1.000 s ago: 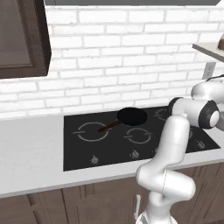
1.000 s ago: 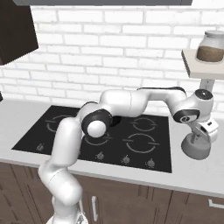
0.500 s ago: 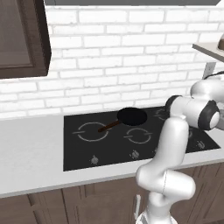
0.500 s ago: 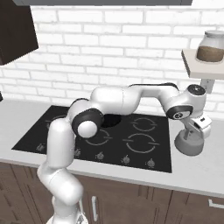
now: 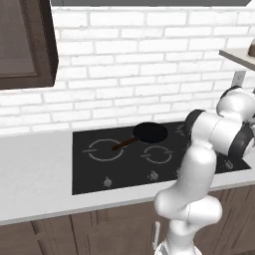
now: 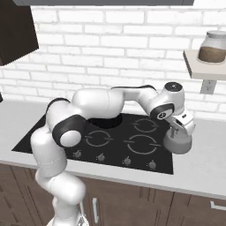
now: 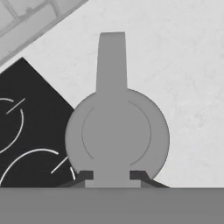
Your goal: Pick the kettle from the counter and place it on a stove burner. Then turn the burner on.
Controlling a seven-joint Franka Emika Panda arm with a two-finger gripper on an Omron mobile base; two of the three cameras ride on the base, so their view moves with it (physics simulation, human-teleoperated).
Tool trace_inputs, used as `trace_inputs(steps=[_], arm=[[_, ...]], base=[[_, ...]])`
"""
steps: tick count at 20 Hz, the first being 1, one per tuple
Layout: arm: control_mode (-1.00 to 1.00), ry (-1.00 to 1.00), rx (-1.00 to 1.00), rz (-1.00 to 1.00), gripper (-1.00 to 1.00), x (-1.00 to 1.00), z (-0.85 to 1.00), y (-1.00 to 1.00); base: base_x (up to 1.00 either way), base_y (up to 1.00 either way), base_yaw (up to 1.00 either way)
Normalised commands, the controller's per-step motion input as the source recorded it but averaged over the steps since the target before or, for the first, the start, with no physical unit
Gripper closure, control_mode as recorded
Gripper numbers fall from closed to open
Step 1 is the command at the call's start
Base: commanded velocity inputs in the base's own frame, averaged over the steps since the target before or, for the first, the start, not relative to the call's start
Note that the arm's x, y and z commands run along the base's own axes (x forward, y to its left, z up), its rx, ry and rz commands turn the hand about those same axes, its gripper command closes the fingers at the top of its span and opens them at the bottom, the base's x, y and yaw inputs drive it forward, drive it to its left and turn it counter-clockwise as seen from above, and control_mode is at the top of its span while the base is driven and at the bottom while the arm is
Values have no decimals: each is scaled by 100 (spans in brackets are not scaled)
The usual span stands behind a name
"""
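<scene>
Kettle (image 6: 177, 142): matte grey, round squat body with a flat circular lid (image 7: 116, 133) and a broad flat strap handle; from the hand view the handle runs up and away over the lid.
Kettle position: at the middle of the stove's right edge, overlapping both the black glass edge and the counter (image 6: 203, 172). It is lifted off the surface.
Gripper (image 6: 180, 128): directly over the kettle, fingers (image 7: 85, 176) on either side of the handle base, narrow spacing (appears closed on the handle; actual contact is partly hidden at the frame bottom).
Stove: flat glossy black glass rectangle with thin white ring marks and a front row of small grey knobs (image 6: 127, 161).
Counter: smooth pale grey-white slab, faintly mottled, with a plain straight front edge.
Pan (image 5: 150, 133): black, round and shallow, with a thin brown handle, on a rear burner.
Wall (image 5: 139, 64): white brick, light grey mortar lines.
Shelf (image 6: 204, 66): pale board at the right, carrying a glass jar (image 6: 212, 46) with brown contents and a grey lid.
Cabinets (image 5: 25, 45): dark brown wood grain, above and below.
Writing: none legible on any surface.
</scene>
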Motion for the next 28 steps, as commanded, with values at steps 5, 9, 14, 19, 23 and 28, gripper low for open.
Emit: trace_inputs(steps=[5, 9, 14, 19, 23, 28], arm=[[-100, 0, -9, 0, 100, 0, 4, 72], [-100, 0, -6, 0, 100, 0, 7, 65], [-100, 1, -3, 0, 100, 0, 17, 56], [-100, 3, 0, 0, 100, 0, 31, 44], [-100, 5, 2, 0, 100, 0, 34, 28], [-100, 7, 11, 0, 100, 3, 25, 5]], base=[[0, 0, 0], [0, 0, 0], [0, 0, 0], [0, 0, 0], [0, 0, 0], [0, 0, 0]])
